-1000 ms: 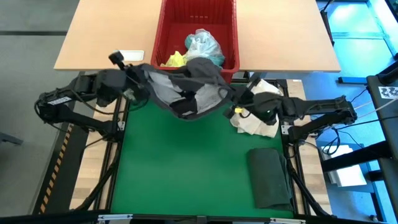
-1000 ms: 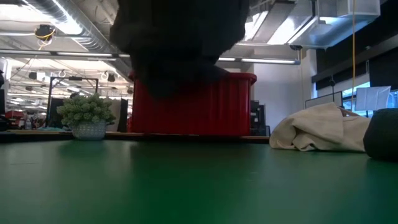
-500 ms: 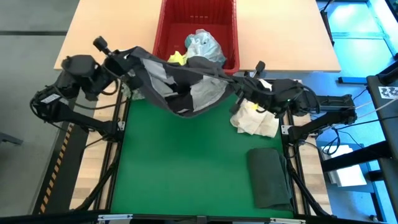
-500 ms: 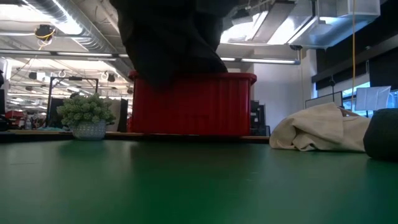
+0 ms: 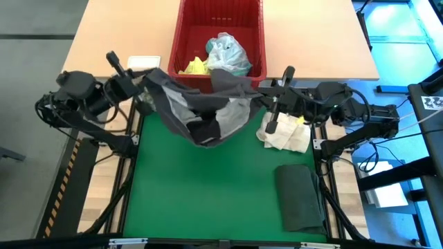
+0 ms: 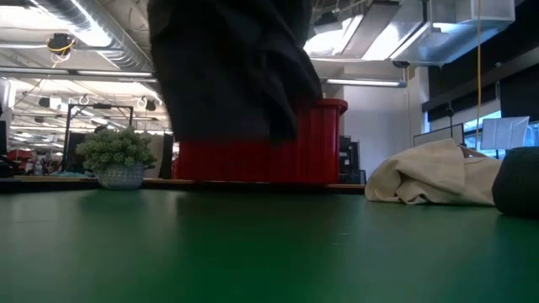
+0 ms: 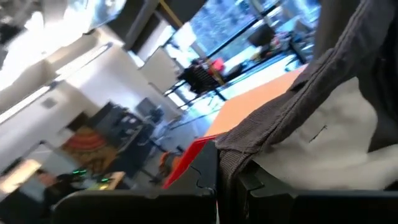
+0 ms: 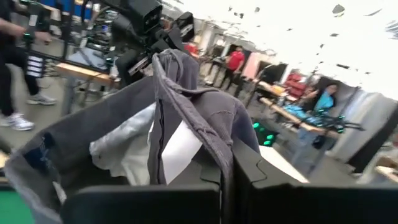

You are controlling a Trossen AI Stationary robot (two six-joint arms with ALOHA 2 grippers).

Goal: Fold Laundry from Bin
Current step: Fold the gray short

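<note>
A grey garment of the laundry hangs spread between my two grippers over the far edge of the green mat, just in front of the red bin. My left gripper is shut on its left end and my right gripper on its right end, both pointing level. In the low view the garment hangs dark in front of the bin, clear of the mat. Turquoise and yellow laundry lie in the bin. My left gripper pinches a seamed edge at the grey garment's left end between its two fingers, coming level from the table's left. The cloth runs away from the fingers and sags, clear of the mat. My right gripper pinches a bunched fold of the garment's edge between its two fingers, coming level from the table's right. From there the cloth droops toward the other arm, lifted clear.
A cream-white cloth bundle lies at the mat's right far corner, and a folded dark green garment lies near its right front. A small plant in a pot stands beyond the mat. The wooden table bears the bin.
Both grippers have risen and tipped up to point level, carrying the grey garment with them. The left gripper has swung toward the table's left. The garment now hangs wider between them, still clear of the mat.
</note>
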